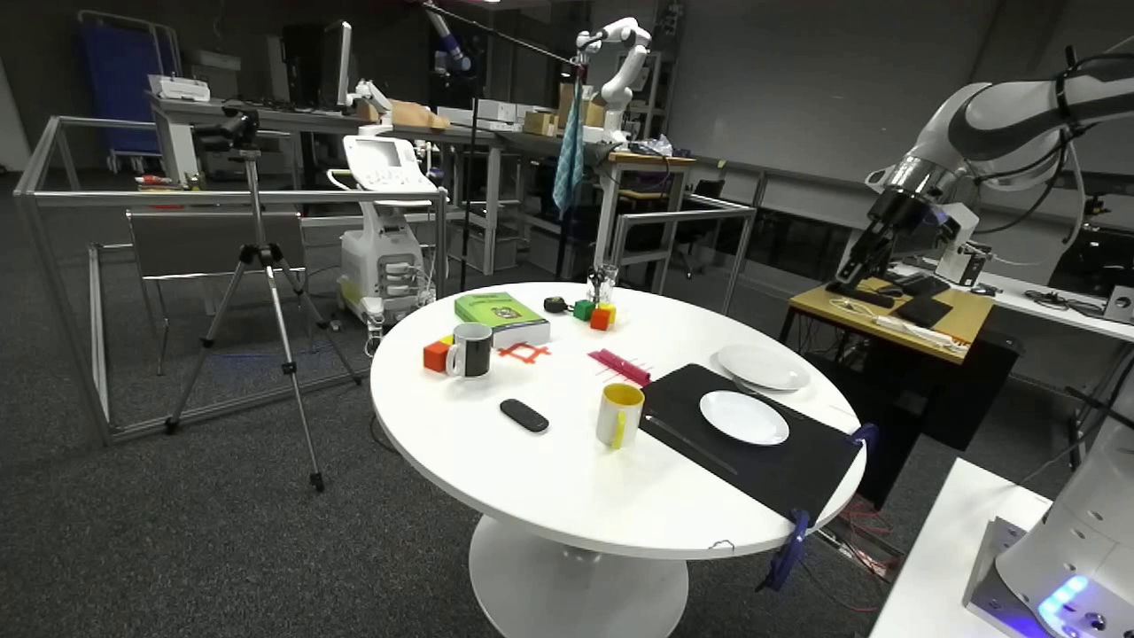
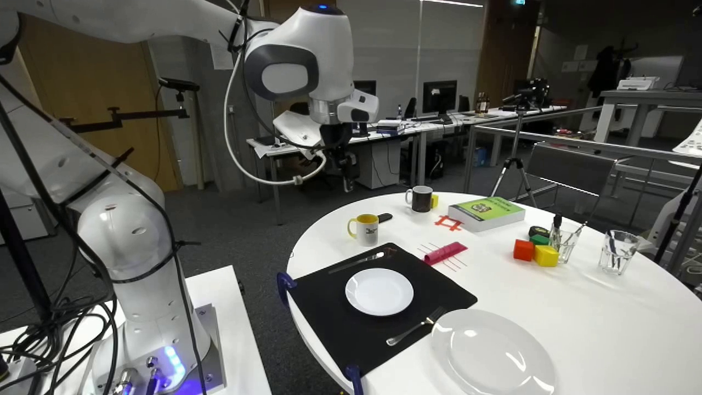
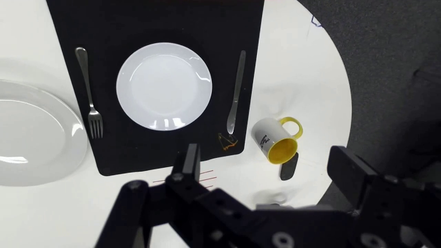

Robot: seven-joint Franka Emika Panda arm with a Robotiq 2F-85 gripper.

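Inspector: End effector?
Clerk: Spread wide, gripping nothing, high above the table.
Inspector: The mug?
Clerk: Upright, just beside the mat. Likely rigid, light, breakable, its glaze slippery; the walls or yellow handle should take a grip.
Inspector: Edges?
Clerk: Mat and knife on one side; the handle points toward the table's rim. Overhead seems the freest approach.
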